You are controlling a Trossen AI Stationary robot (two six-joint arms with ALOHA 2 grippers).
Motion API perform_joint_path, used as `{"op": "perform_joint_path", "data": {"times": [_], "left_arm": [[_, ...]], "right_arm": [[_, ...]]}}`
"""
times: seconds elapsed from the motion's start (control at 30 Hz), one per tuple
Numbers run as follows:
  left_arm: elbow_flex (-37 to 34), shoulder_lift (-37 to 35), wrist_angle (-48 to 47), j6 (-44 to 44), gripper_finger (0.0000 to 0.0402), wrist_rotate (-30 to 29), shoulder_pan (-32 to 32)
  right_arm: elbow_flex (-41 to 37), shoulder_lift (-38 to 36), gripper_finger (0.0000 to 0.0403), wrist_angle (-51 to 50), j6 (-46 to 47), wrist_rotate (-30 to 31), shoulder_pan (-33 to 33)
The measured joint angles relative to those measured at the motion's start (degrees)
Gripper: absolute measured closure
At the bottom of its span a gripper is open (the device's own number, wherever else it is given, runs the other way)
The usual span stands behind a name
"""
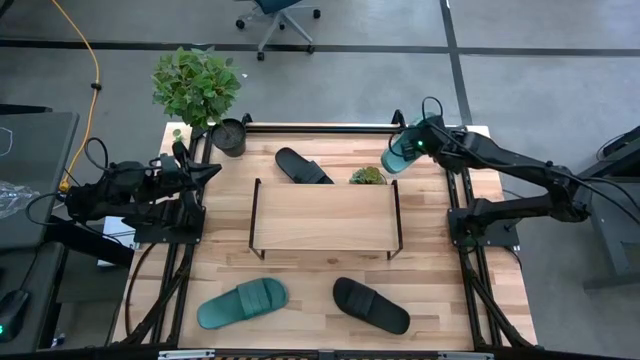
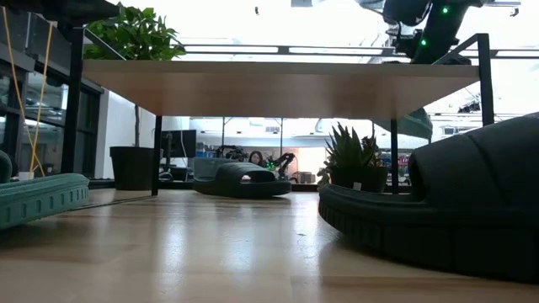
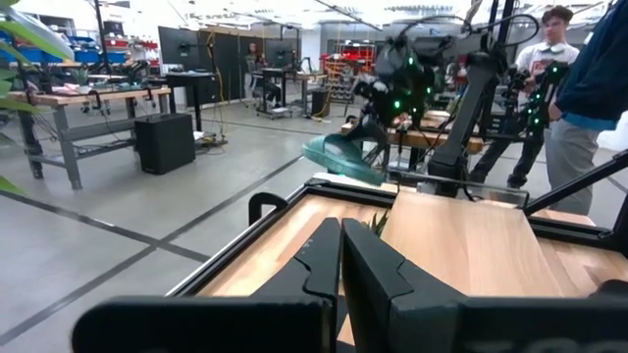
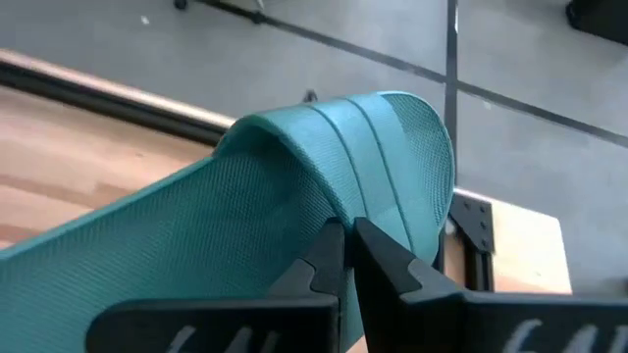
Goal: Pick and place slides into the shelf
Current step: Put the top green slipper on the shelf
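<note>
My right gripper (image 1: 412, 148) is over the table's far right corner, shut on a teal slide (image 1: 398, 157), which also shows in the air in the left wrist view (image 3: 343, 157). The other teal slide (image 1: 242, 303) and a black slide (image 1: 370, 305) lie flat on their soles near the table's near edge. A second black slide (image 1: 303, 167) lies beyond the shelf (image 1: 320, 215), which stands on its wire legs mid-table. My left gripper (image 1: 205, 172) waits shut at the table's left side. My right gripper (image 4: 345, 235) pinches the teal slide's wide ribbed strap (image 4: 368, 186) between its two fingers, at the strap's edge. The slide is lifted clear of the table and tilted, its sole (image 4: 167, 245) stretching away below the fingers.
A small spiky plant (image 1: 367, 177) sits just beyond the shelf's far right corner, close to the held slide. A large potted plant (image 1: 197, 85) with its dark pot (image 1: 229, 137) stands at the far left corner. A person (image 3: 549, 88) stands past the table.
</note>
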Motion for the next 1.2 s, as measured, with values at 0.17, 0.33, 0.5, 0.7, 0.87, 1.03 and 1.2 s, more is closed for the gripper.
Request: {"op": "perform_joint_path", "data": {"times": [0.17, 0.33, 0.5, 0.7, 0.87, 1.03, 1.2], "left_arm": [[0.0, 0.0, -0.2, 0.0, 0.0399, 0.0, 0.0], [0.0, 0.0, -0.2, 0.0, 0.0399, 0.0, 0.0], [0.0, 0.0, -0.2, 0.0, 0.0399, 0.0, 0.0], [0.0, 0.0, -0.2, -0.4, 0.0399, 0.0, 0.0], [0.0, 0.0, -0.2, -0.5, 0.0399, 0.0, 0.0], [0.0, 0.0, -0.2, -0.6, 0.0399, 0.0, 0.0], [0.0, 0.0, -0.2, -0.5, 0.0399, 0.0, 0.0]], "right_arm": [[2.4, 0.0, 0.0403, 2.9, -5.4, -0.3, 0.0], [3.8, 0.0, 0.0403, 7.1, -12.3, -3.8, 0.0], [4.5, 0.0, 0.0403, 9.2, -14.3, -7.1, 0.0], [4.5, 0.0, 0.0403, 10.4, -19.2, -12.9, 1.1], [4.5, 0.0, 0.0403, 12.5, -20.5, -14.3, 3.5], [4.5, 0.0, 0.0403, 13.9, -20.6, -15.2, 6.1], [4.5, 0.0, 0.0403, 14.1, -18.8, -15.3, 9.3]]}}
